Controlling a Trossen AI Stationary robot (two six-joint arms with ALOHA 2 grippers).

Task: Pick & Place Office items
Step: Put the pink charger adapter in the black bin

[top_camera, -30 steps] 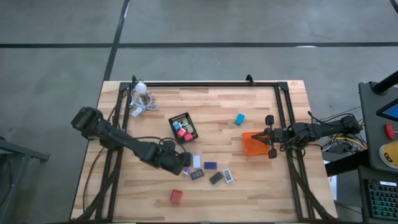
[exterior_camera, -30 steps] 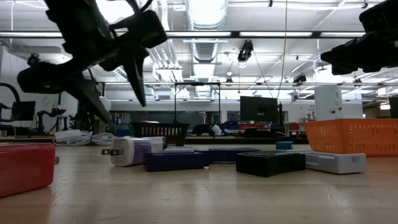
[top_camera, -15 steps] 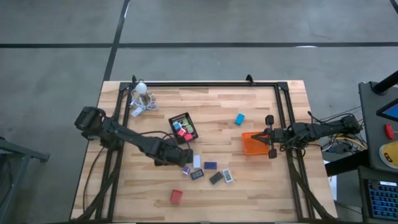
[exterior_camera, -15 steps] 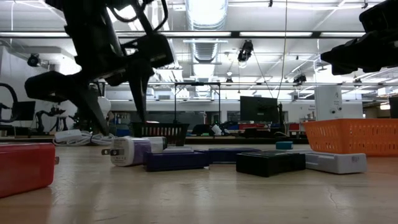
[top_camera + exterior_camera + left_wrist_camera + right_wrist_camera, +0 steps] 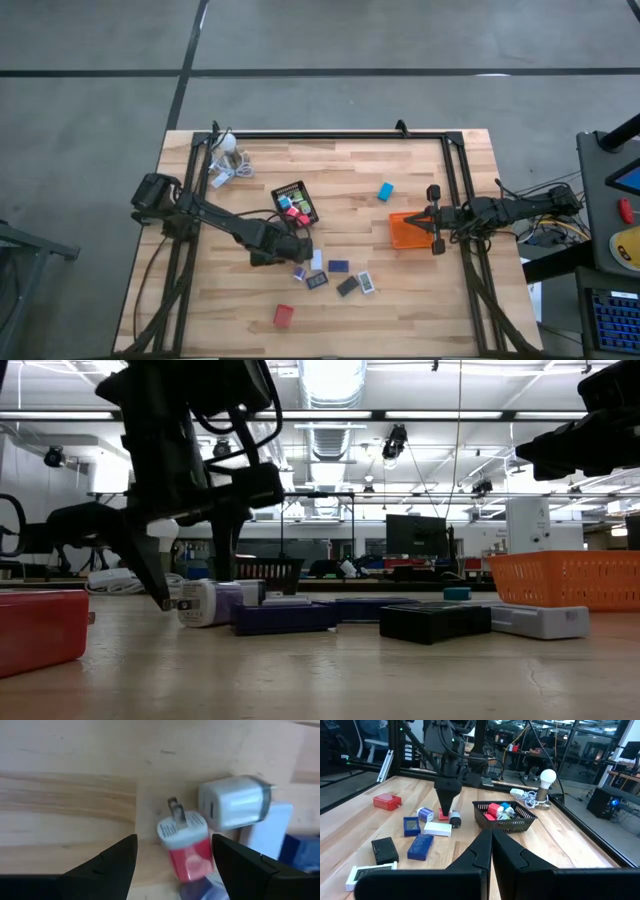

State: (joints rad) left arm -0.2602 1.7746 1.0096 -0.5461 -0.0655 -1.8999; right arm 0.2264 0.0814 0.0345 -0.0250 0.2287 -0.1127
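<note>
My left gripper [image 5: 175,870] points steeply down, open, low over a cluster of office items in the middle of the table [image 5: 297,249]. Its two fingers stand on either side of a small red plug with a white cap and metal prongs [image 5: 184,845], without touching it. A white charger block [image 5: 234,808] lies just beyond the plug, and a flat white piece [image 5: 266,827] lies beside that. More blue, black and white pieces [image 5: 338,267] lie to the right. A red block [image 5: 284,316] lies nearer the front edge. My right gripper [image 5: 434,219] waits shut above the orange tray [image 5: 407,231].
A black mesh tray [image 5: 294,203] holding red, pink and green pieces stands just beyond my left gripper. One blue piece [image 5: 385,191] lies alone toward the far right. A white bulb with cords [image 5: 226,158] sits at the far left corner. A black frame runs along the table's edges.
My left gripper has come down toward the table and shifted a little toward the mesh tray and the right. It has tipped steeper, and its fingers now reach almost to the tabletop around the red plug. The gap between the fingers is unchanged. No item has moved.
</note>
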